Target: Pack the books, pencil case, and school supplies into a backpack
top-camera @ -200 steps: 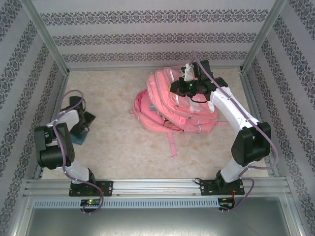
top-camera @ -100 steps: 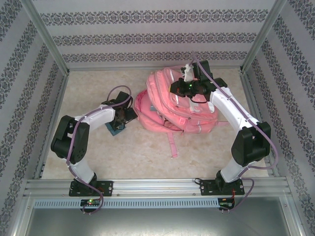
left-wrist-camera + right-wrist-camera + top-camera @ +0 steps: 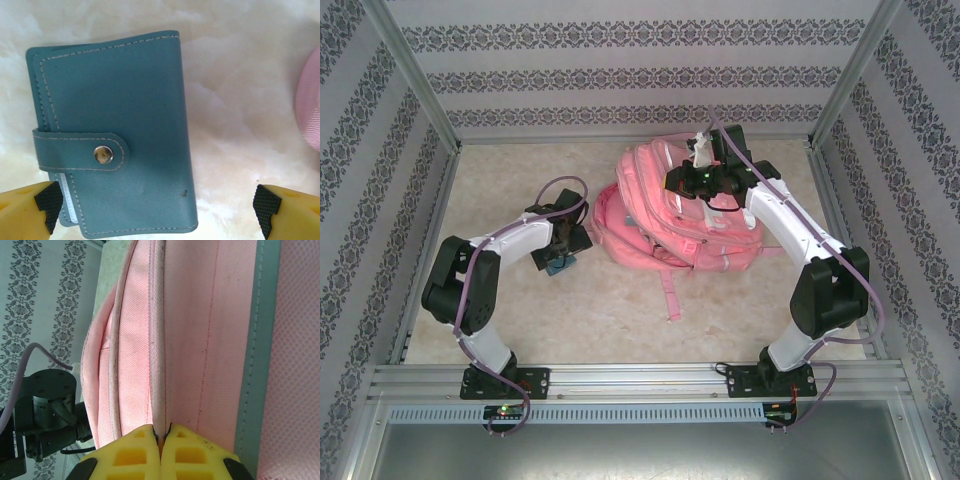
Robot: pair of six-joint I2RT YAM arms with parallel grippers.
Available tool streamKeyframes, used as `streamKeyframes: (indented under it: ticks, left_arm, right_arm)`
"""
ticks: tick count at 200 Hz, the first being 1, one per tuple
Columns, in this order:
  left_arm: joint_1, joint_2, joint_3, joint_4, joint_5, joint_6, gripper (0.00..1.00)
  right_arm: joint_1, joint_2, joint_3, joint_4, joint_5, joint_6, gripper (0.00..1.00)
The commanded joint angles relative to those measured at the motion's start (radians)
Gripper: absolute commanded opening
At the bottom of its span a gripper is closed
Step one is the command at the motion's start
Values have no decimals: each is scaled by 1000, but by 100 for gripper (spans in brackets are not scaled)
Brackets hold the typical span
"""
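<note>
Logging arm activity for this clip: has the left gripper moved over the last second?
Yes. The left gripper went right, from the left wall toward the backpack, now open over a teal wallet.

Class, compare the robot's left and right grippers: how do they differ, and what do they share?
The left gripper is open; the right gripper is shut. The left gripper hangs over the teal snap case on the table, gripping nothing; the right gripper pinches a seam of the pink backpack. Both have yellow fingers.
</note>
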Motion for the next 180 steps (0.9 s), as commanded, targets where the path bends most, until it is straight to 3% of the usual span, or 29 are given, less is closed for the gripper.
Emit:
streamKeyframes:
  ticks: [1, 95, 127, 158, 180]
  left_arm:
    - [11, 44, 0, -50, -37, 53, 99]
    - [39, 104, -34, -8, -30, 52, 99]
    - [37, 71, -47, -14, -42, 50, 84]
    - [38, 24, -48, -39, -63, 41, 62]
    - [36, -6, -45, -53, -67, 39, 53]
  right_arm:
    - [15, -26, 10, 51, -46, -17, 0]
    - [14, -27, 22, 31, -42, -23, 0]
    - [15, -19, 27, 32, -42, -22, 0]
    - [20, -10, 31, 34, -41, -18, 0]
    - [19, -7, 34, 33, -42, -18, 0]
